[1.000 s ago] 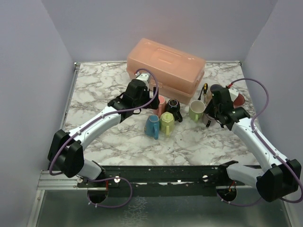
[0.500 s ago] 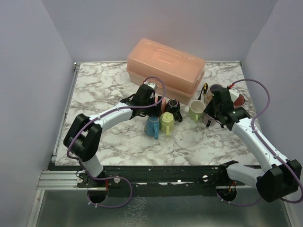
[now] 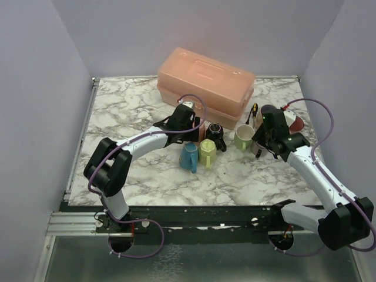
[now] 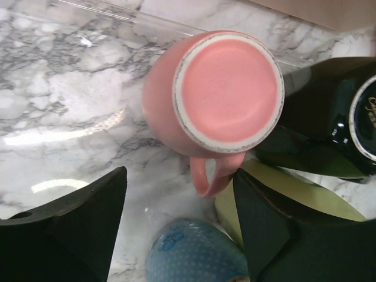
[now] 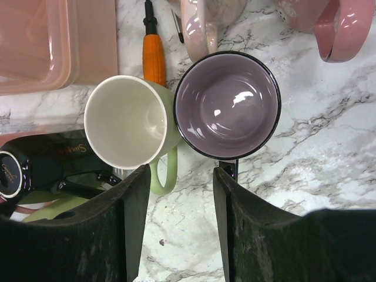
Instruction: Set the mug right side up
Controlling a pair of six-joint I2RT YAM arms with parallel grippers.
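Marble worktop, crowded. Pink mug sat upside down beside black mug. Left gripper hovered above, jaws wide, empty. Glazed ceramic: stiff, slick, breakable. Best hold looked across the body, not the handle.

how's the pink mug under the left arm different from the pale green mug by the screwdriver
Pose: the pink mug stands upside down, with its base facing up; the pale green mug stands upright, with its mouth open to the top.
Colour: the pink mug is pink all over; the pale green mug is green outside and cream inside.
Both have one loop handle and sit on the marble table.
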